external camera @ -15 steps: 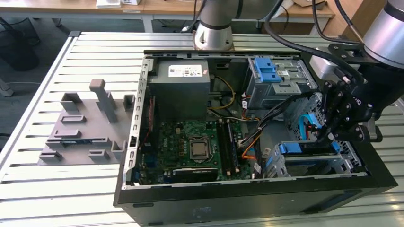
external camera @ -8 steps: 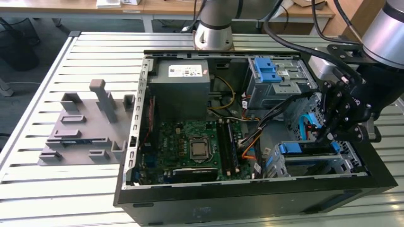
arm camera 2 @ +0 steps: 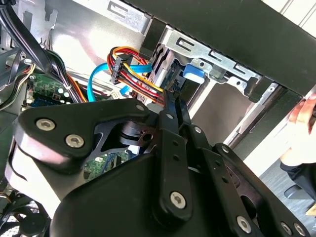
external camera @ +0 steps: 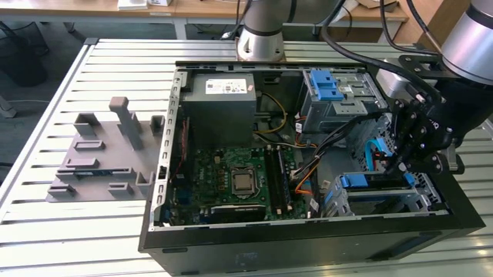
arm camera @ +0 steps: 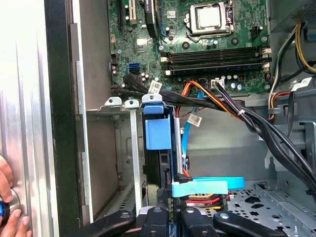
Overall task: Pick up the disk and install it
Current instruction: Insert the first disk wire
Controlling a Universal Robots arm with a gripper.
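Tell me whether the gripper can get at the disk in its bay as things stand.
Probably yes. In the exterior view the gripper hangs inside the open case right above the disk, which sits in the drive bay. Only loose cables run nearby, right by the fingers.

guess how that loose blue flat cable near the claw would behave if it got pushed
The blue cable would probably flex, not resist: it is a thin flat ribbon and curves freely in the second wrist view. It looks light, and likely springs back. It lies among other wires, so a push might tug its plug.
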